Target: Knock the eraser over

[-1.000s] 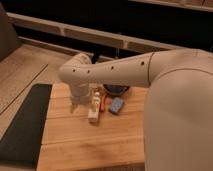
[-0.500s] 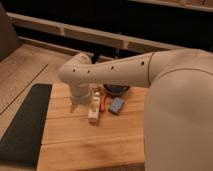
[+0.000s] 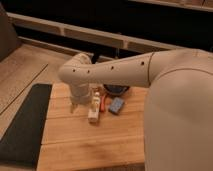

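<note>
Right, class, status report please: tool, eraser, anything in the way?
Tool high above the table, beside the eraser. Eraser upright, not yet knocked. Close on its other side: orange item, blue block.

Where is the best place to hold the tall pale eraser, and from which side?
Probably its upper half, coming from above: the eraser stands upright and slim, with an orange thing close on one side and the gripper high on the other.
</note>
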`<state>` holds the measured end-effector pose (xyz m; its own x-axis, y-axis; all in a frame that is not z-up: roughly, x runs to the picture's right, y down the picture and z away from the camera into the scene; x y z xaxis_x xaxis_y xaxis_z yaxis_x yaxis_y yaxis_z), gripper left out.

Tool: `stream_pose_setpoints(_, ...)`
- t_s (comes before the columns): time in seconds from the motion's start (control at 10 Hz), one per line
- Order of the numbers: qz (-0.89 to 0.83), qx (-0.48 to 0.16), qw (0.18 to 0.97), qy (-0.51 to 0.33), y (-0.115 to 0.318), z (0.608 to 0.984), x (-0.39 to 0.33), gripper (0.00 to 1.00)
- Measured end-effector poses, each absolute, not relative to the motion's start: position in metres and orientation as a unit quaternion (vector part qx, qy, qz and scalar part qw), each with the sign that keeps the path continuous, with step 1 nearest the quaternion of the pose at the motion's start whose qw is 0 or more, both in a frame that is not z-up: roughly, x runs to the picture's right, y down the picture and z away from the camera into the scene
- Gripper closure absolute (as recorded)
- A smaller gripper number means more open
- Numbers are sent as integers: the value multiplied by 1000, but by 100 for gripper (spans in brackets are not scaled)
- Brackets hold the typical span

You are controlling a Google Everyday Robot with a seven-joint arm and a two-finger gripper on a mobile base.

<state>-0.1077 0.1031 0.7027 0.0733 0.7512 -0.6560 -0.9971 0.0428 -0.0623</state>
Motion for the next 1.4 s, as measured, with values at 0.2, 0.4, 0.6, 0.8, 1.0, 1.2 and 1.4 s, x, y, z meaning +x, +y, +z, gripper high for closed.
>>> stream_pose_setpoints(0.2, 640, -264, 683, 233, 103, 703, -108, 35)
stream_pose_setpoints(0.4, 640, -264, 683, 233, 103, 703, -108, 35)
stream_pose_setpoints(0.6, 640, -264, 683, 233, 103, 703, -108, 35)
stream_pose_setpoints(0.8, 640, -264, 683, 233, 103, 703, -108, 35)
stream_pose_setpoints(1.0, 639, -264, 684, 233, 103, 703, -108, 35)
stream_pose_setpoints(1.2, 636, -261, 691, 225, 91, 708, -111, 35)
stream_pose_setpoints(1.4, 632, -252, 702, 211, 56, 733, -107, 35)
